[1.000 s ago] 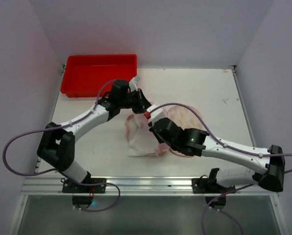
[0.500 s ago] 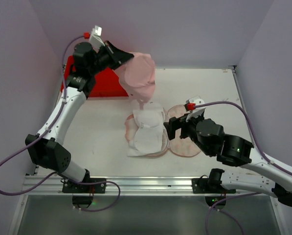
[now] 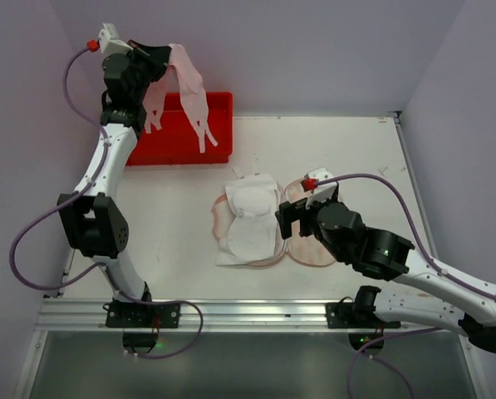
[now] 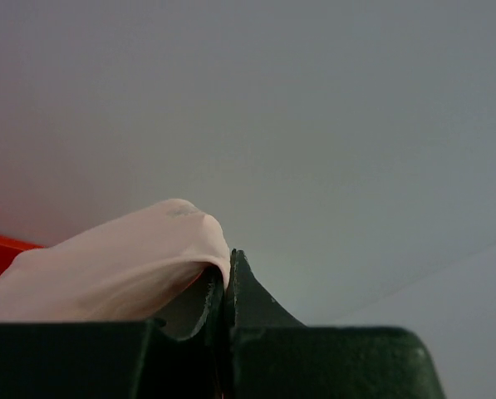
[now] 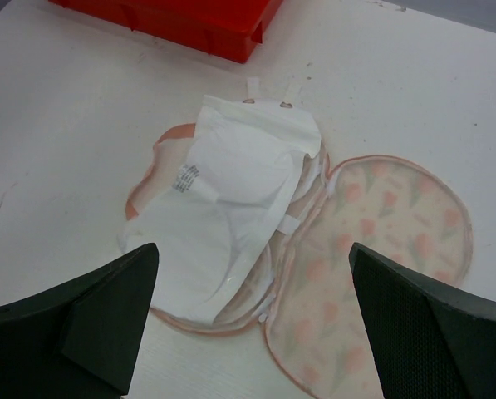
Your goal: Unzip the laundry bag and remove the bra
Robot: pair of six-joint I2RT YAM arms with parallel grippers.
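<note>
The left tool [image 3: 160, 56] was high above the far-left corner of the worktop [image 3: 356, 158], its jaws pressed together on a fold of smooth pale-pink fabric. That fabric was the bra [image 3: 188, 79]: it hung free in the air from the pinch, with the pink part draped to the right of the tool and thin white and pink straps dangling over the red tray [image 3: 177, 151] without clearly touching it. In the left wrist view the pink fold bulged out beside the closed tips, with a sliver of red tray behind it.

The laundry bag [image 5: 380, 224] lay flat near the middle of the worktop, opened into two round lobes joined side by side. The right lobe showed a cream-peach face with a small orange and green print and pink trim. The left lobe was mostly covered by a crumpled white layer [image 5: 239, 174] bearing a small label, with two short white tabs at its far edge.

The right tool [image 5: 252, 249] hung above the open bag, clear of it, its fingers [image 5: 90, 324] spread wide and gripping nothing
</note>
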